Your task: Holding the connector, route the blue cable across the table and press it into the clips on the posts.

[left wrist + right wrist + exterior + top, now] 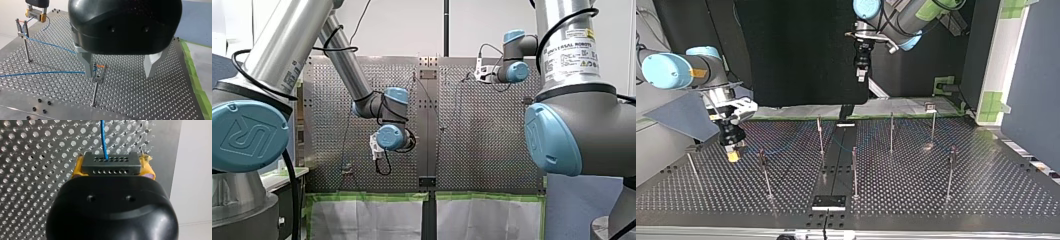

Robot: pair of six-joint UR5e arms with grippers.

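Left wrist view — left gripper (118, 75) spread beside a clip post (96, 86); right gripper (113, 170) pinches the connector (110, 161).

A robotics lab, plainly. Two industrial arms (347, 65) reach over a perforated metal surface (936, 190) studded with thin posts (854, 172), green tape (372, 196) along its edge.
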